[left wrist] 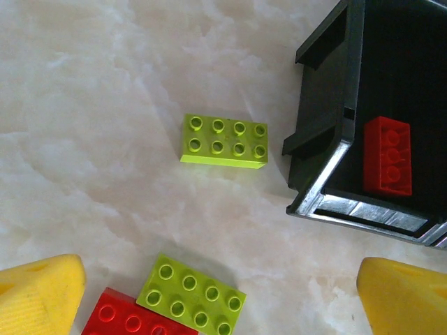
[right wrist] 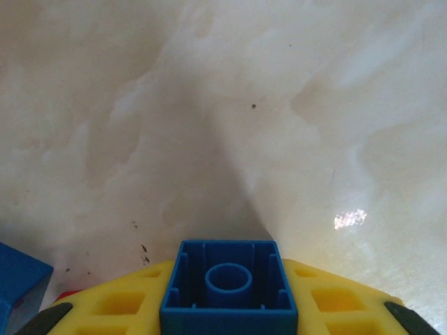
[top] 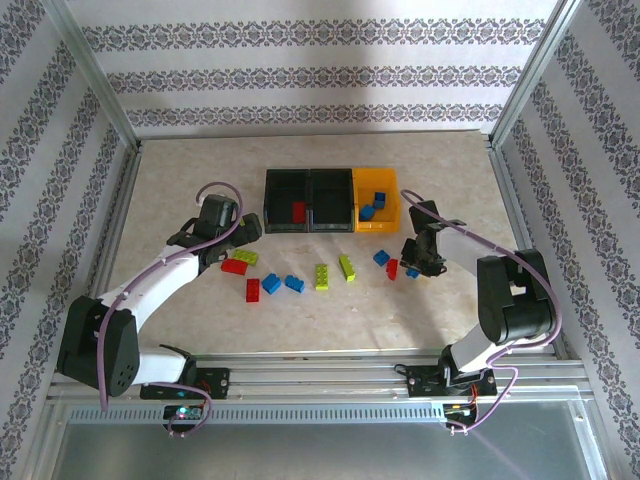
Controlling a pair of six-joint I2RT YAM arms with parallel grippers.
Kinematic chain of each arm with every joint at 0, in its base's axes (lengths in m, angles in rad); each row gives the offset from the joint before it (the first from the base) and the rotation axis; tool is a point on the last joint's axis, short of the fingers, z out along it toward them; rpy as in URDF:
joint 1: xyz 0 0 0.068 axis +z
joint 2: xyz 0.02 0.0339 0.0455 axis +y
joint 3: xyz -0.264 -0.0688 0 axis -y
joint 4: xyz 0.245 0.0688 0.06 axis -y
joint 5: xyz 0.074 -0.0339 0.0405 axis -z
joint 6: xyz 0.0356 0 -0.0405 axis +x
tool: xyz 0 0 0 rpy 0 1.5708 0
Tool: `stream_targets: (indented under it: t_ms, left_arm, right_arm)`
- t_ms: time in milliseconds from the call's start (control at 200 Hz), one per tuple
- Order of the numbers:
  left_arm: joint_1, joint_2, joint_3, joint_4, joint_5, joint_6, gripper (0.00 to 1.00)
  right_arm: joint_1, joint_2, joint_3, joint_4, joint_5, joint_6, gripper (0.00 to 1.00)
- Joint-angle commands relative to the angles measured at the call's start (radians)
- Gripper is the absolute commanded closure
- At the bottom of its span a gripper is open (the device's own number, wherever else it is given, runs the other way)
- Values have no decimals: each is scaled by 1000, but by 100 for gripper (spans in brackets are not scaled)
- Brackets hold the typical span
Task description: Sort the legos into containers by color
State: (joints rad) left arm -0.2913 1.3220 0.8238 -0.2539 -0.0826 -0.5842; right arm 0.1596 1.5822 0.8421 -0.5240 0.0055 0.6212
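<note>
- Left gripper [left wrist: 223, 296]: jaws wide apart, yellow fingertips [left wrist: 40, 294] in the lower corners of the wrist view; lime brick [left wrist: 224, 141] at centre.
- Right gripper [right wrist: 228, 310]: clamped on a blue brick [right wrist: 228, 283], bottom centre, hollow underside facing the camera.
- Containers [top: 309, 195]: upper centre of the top view; red brick [top: 298, 211] in the left black bin.
- Loose legos [top: 322, 276]: mid-frame on the table [top: 200, 330].

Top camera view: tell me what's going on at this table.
Two robot arms are sorting toy bricks into bins by color. The right gripper is closed on a small blue brick, low over the table. The left gripper hangs open over a green brick and a loose red brick, beside the left black bin, which holds another red brick. The yellow bin has blue bricks in it. More bricks lie loose on the table.
</note>
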Motion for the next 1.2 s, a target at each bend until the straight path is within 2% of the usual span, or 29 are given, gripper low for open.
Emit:
stream_targets:
  t_ms: [0,220,390,844,1079,1194]
  left_arm:
    - [17,-23,-10,-2,-11,-3,0]
    - [20,-19,-12,4,-6,-2,0]
    - [22,-17,-13,8,-3,-3,0]
    - [37,-40,-29,-3,-6,0,0]
    - [49,-48,-36,-10,-5,4,0]
    - [54,-46,-37,-9,-1,3,0]
  right_arm:
    - [8,-46,13,-29,8,0,73]
    - [54,-95,89,-65,52,-8,74]
    - [98,-68,197,-71,82,-24,74]
    - [164,260,609,-102,138,-131,74]
    - [166,401,735,-125,155,-159,73]
    - [163,428,746,-131,167,-161,73]
